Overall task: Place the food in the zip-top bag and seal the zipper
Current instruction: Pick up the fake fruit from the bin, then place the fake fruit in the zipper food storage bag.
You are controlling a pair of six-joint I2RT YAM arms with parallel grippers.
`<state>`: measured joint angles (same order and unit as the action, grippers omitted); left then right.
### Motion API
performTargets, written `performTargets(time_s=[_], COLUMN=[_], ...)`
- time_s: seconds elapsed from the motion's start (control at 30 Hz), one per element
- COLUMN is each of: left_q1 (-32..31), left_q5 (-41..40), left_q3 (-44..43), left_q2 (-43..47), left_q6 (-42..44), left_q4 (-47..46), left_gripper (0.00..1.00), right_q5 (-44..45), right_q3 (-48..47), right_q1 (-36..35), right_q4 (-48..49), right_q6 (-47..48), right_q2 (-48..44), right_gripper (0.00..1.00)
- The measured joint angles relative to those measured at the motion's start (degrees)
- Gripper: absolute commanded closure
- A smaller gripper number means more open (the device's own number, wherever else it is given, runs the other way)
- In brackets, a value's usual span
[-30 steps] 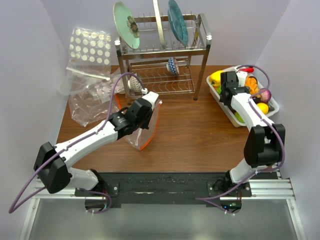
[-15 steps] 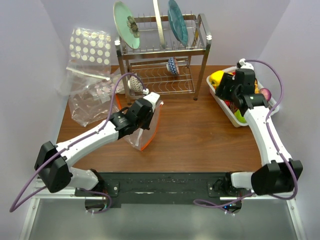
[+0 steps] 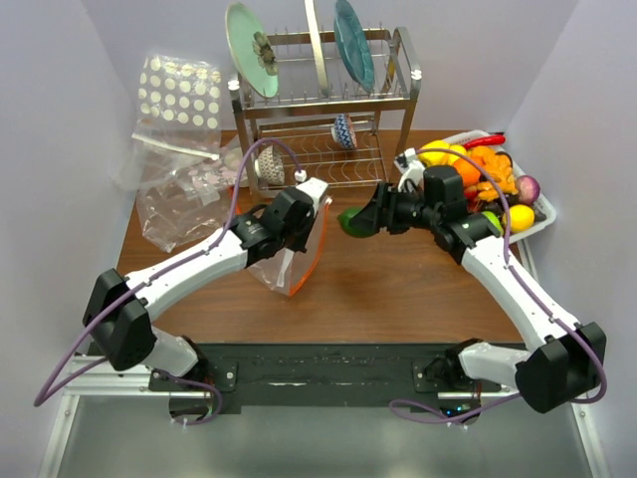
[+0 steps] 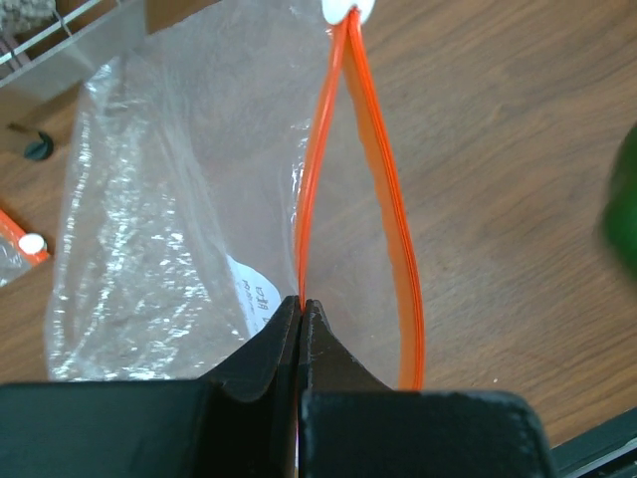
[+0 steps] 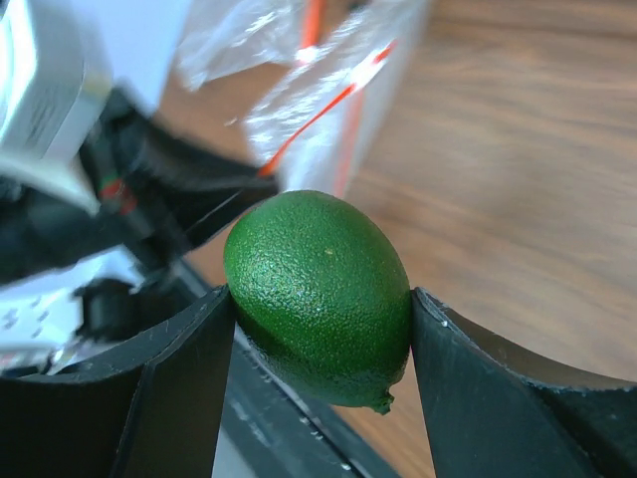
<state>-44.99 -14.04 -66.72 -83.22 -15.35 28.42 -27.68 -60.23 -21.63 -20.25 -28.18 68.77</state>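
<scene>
1. Found left arm stretched from the near left base toward mid-table. Left tool (image 4: 302, 311) pinched tight on one lip of the zipper (image 4: 383, 189), jaws pressed together with only the strip between them.
2. Found right arm bent leftward from the near right base, wrist turned toward the left. Right tool (image 3: 358, 219) gripping a green lime (image 5: 317, 284) from both sides, held above the table (image 3: 408, 284).
3. Noted brown wooden table with pale lilac walls around it. At the far edge, a metal dish rack (image 3: 323, 110) bearing plates. At far left, a clear bag with white dots (image 3: 179, 95) leaning at the wall above other crumpled clear plastic.
4. Noted white tray (image 3: 537, 221) at far right, carrying the other food (image 3: 483, 169): orange, yellow, red and purple pieces.
5. Logged zip-top bag (image 3: 299, 254) left of centre, held upright by its rim, mouth open. Two orange-red strips parted in a narrow loop, meeting at the white slider (image 4: 343, 8) at the far end. Clear crinkled film, white label (image 4: 257, 294) on one wall.
6. Placed lime just right of the bag mouth, apart from it and outside the bag.
</scene>
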Motion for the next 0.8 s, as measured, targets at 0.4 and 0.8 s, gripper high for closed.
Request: performTargets(time_s=[0.4, 0.8], left_q1=[0.0, 0.0], left_q5=[1.7, 4.9], left_q3=[-5.0, -5.0], left_q2=[-1.3, -1.5], left_q6=[-0.1, -0.5], left_q4=[0.6, 0.6], left_gripper=[1.00, 1.00], right_q5=[-4.0, 2.0], right_q3=[7.8, 8.8], right_q1=[-5.8, -8.7], right_q4=[13.3, 14.6], right_q6=[-7.0, -8.1], right_q2=[0.4, 6.6], right_gripper=[0.58, 0.58])
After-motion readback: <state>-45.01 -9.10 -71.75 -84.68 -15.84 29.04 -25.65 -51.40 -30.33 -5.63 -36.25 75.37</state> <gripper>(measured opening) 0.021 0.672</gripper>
